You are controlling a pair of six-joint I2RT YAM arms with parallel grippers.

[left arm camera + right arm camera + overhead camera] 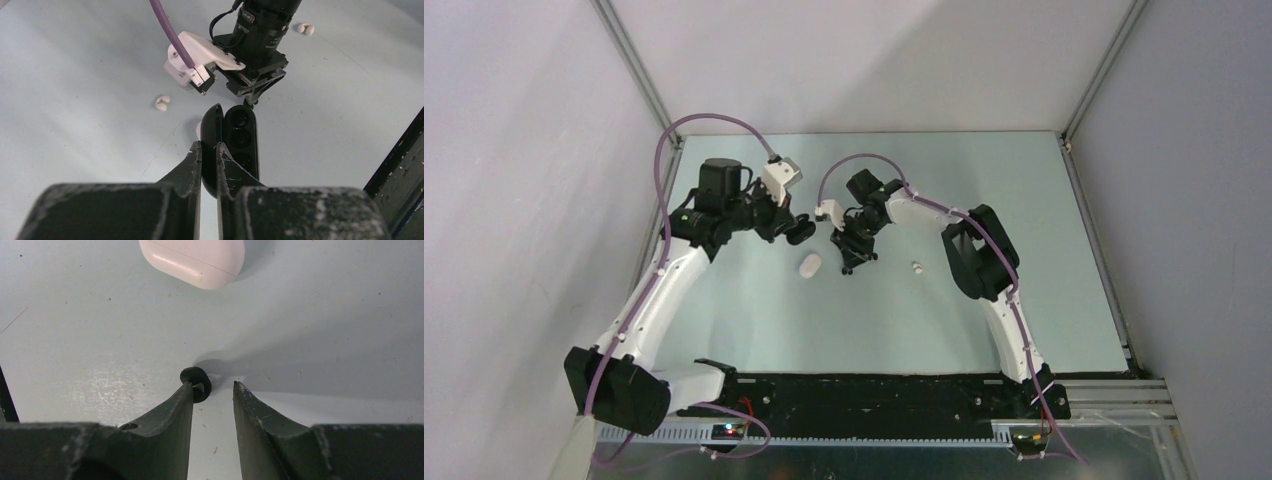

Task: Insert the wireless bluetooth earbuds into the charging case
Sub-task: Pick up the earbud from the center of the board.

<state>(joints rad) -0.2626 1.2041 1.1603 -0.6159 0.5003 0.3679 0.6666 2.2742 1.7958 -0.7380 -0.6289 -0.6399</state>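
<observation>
Table surface: pale blue-green table top (1064, 300) is running from the black base rail (874, 392) at the near edge to grey walls (874, 60) on the other sides.
Open room: bare surface is lying between the rail and both grippers, and is spreading widest toward the right edge and the far corners.
Right gripper (213, 386): jaws are standing partly apart, tips down at the table, clamping nothing.
Black earbud (196, 382): is resting on the table, touching the tip of one finger (172, 410) and staying apart from the other.
White charging case (195, 257): is lying closed on the table, just beyond the right gripper and between the two arms.
White earbud (917, 267): is lying alone, near the right gripper on its outer side.
Left gripper (208, 145): is pinching tight on the raised lid of the black charging case (241, 137), which is standing open.
Black case contents: three dark wells are facing the camera; whether anything is sitting in them cannot be told.
Second white earbud (161, 103): is lying farther back, well apart from the first.
</observation>
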